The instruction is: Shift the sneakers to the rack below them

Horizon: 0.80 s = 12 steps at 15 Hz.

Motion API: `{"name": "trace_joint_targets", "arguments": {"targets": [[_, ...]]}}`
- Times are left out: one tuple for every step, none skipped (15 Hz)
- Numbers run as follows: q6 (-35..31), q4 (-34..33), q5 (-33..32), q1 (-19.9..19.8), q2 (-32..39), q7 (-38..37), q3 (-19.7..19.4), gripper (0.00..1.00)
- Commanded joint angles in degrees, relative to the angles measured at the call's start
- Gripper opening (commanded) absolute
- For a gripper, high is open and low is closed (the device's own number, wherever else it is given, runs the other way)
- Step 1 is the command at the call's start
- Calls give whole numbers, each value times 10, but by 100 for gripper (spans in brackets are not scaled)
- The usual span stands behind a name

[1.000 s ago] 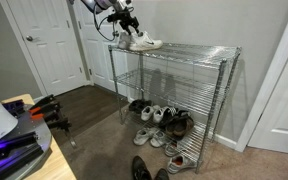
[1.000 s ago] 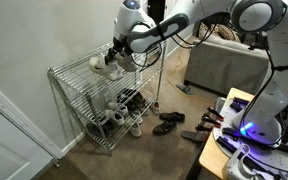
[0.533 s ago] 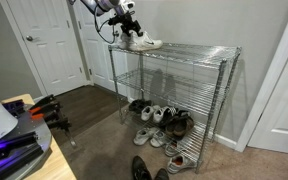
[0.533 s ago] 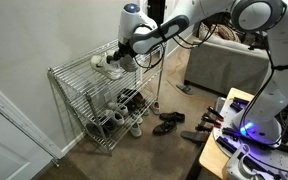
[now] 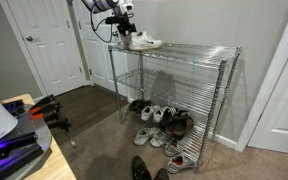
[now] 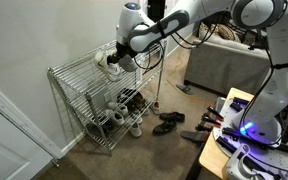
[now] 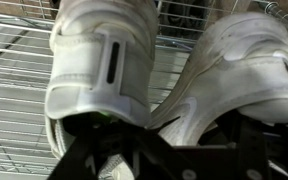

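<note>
The white sneakers (image 5: 141, 41) are at the near end of the rack's topmost wire tier, seen in both exterior views (image 6: 110, 60). My gripper (image 5: 124, 31) is at their heel end and is closing on the pair (image 6: 124, 55). In the wrist view both heels fill the frame, one on the left (image 7: 99, 70) and one on the right (image 7: 242, 75). The black fingers (image 7: 159, 138) close on the inner sides between them. The wire tier below (image 5: 179, 82) carries nothing; it also shows in an exterior view (image 6: 84, 92).
A jumble of white and dark shoes (image 5: 162, 118) lies on the lower tiers. A black pair (image 6: 167, 123) lies on the carpet in front. A white door (image 5: 49, 45) and the wall stand beside the rack. A sofa (image 6: 224, 62) is behind the arm.
The gripper has shifted slightly down. Nothing else has moved.
</note>
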State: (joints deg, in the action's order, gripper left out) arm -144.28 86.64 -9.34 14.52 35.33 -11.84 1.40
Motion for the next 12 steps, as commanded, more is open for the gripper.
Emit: {"name": "trace_joint_targets", "arguments": {"targets": [[9,29,28,-19,-21,47,28,47],[10,29,31,-22,-22,52,31,39],[10,29,33,-23,-22,55,33,34],[10,28,34,-24,-21,57,34,27],[11,28,35,-25,-21,58,36,21],[12,28,36,-26,-21,58,37,15],[12,28,36,-26,-21,58,38,8],[11,28,36,-26,-21,57,38,2],[12,28,36,-26,-21,57,39,1],[12,28,36,-26,-22,57,39,0],[11,30,34,-25,-24,53,37,0],[9,36,34,-24,-32,49,35,2]]}}
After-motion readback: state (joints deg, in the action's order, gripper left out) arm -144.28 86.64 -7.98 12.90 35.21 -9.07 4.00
